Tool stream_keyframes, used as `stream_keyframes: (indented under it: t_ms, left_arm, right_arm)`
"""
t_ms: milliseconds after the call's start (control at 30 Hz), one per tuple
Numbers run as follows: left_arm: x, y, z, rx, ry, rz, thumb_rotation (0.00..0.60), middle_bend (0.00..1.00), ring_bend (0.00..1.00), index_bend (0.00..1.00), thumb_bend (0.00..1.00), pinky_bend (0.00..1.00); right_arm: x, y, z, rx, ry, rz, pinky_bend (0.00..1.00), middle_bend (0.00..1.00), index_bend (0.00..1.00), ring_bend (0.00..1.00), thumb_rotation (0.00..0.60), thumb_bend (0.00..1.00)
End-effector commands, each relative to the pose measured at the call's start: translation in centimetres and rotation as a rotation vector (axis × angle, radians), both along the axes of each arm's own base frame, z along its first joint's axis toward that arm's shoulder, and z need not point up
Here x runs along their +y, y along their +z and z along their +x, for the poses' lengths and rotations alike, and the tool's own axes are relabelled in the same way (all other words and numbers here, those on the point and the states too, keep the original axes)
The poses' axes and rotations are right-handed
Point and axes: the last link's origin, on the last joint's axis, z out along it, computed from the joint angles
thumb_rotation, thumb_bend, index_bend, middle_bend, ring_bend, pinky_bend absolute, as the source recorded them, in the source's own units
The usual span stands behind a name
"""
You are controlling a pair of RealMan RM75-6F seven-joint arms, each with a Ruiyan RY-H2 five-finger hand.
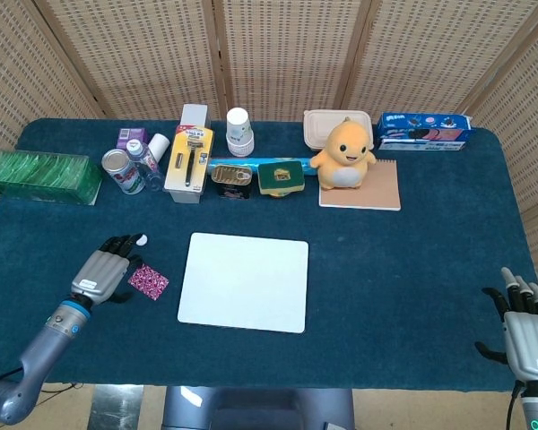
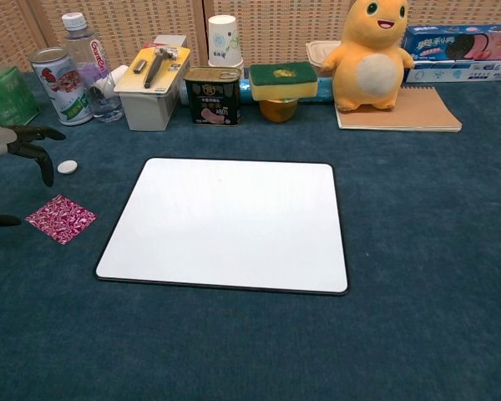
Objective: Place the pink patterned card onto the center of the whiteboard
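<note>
The pink patterned card (image 1: 149, 281) (image 2: 60, 218) lies flat on the blue cloth, just left of the whiteboard (image 1: 245, 280) (image 2: 227, 223). My left hand (image 1: 105, 269) (image 2: 12, 150) hovers at the card's left side, fingers spread and holding nothing; its fingertips reach towards a small white disc (image 1: 142, 239) (image 2: 67, 166). Whether it touches the card is unclear. My right hand (image 1: 524, 331) sits at the table's front right corner, fingers apart and empty, seen only in the head view.
Along the back stand a green box (image 1: 41, 176), a can (image 1: 121, 170), a water bottle (image 2: 88, 67), a box with a razor (image 1: 189, 164), a tin (image 1: 232, 177), a paper cup (image 1: 239, 131), a yellow plush toy (image 1: 343, 154) on a notebook (image 1: 366, 190), and a biscuit pack (image 1: 423, 130).
</note>
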Motion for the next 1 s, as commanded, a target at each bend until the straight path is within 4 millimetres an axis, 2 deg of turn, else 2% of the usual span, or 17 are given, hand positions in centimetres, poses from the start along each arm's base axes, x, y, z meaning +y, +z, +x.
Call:
stream_keyframes:
  t_ms: [33, 233, 567, 1000]
  left_arm:
    - [0.4, -0.5, 0.1, 0.031, -0.028, -0.006, 0.600, 0.00, 0.00, 0.36, 0.18, 0.07]
    - [0.6, -0.7, -0.4, 0.078, -0.063, -0.011, 0.600, 0.00, 0.00, 0.22, 0.17, 0.07]
    - [0.4, -1.9, -0.1, 0.075, -0.088, -0.040, 0.600, 0.00, 0.00, 0.21, 0.16, 0.07]
    - [0.6, -2.5, -0.1, 0.085, -0.066, -0.054, 0.600, 0.00, 0.00, 0.21, 0.16, 0.07]
  right_arm:
    - [0.0, 0.0, 0.0, 0.000, -0.004, 0.000, 0.00, 0.00, 0.23, 0.00, 0.600, 0.01]
    - [-0.1, 0.1, -0.1, -0.007, -0.011, -0.002, 0.00, 0.00, 0.23, 0.00, 0.600, 0.01]
    - [-0.1, 0.3, -0.1, -0.007, -0.017, -0.008, 0.00, 0.00, 0.23, 0.00, 0.600, 0.01]
    - [-0.1, 0.4, -0.2, -0.004, -0.020, -0.010, 0.00, 0.00, 0.23, 0.00, 0.600, 0.01]
